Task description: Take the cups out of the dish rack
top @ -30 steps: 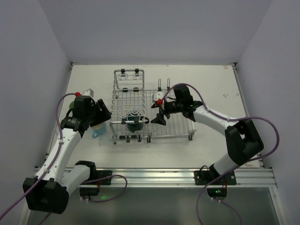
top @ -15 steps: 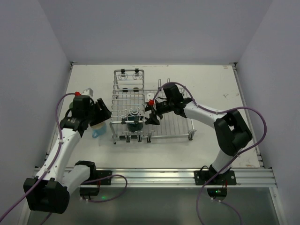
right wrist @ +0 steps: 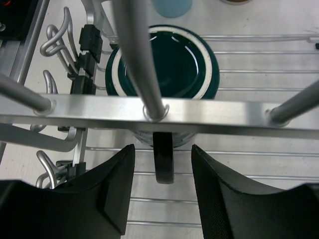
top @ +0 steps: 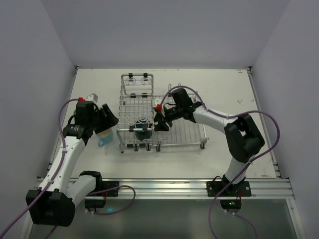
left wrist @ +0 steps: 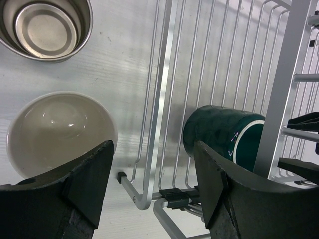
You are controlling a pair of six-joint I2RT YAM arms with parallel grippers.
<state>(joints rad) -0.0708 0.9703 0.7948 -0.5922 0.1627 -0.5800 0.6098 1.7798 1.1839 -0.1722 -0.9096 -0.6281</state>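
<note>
The silver dish rack [top: 187, 130] stands mid-table. A dark teal cup [top: 143, 133] lies on its side in the rack's near left part. My right gripper [top: 159, 122] is open just right of it. In the right wrist view the cup [right wrist: 169, 64] shows beyond a rack rail [right wrist: 89, 110], and its dark handle [right wrist: 163, 159] sits between my open fingers [right wrist: 224, 199], not gripped. My left gripper [top: 107, 119] is open and empty beside the rack's left edge, above a light-blue mug [top: 103, 141]. The left wrist view shows the teal cup [left wrist: 222, 137] past the rack's corner [left wrist: 149, 189].
On the table left of the rack the left wrist view shows a pale cup [left wrist: 57, 132] and a greyish cup [left wrist: 47, 27], both seen from above. The light-blue mug [right wrist: 172, 6] shows beyond the rack in the right wrist view. Walls close in on three sides.
My right gripper has moved left across the rack up to the dark teal cup. The left arm has barely moved.
</note>
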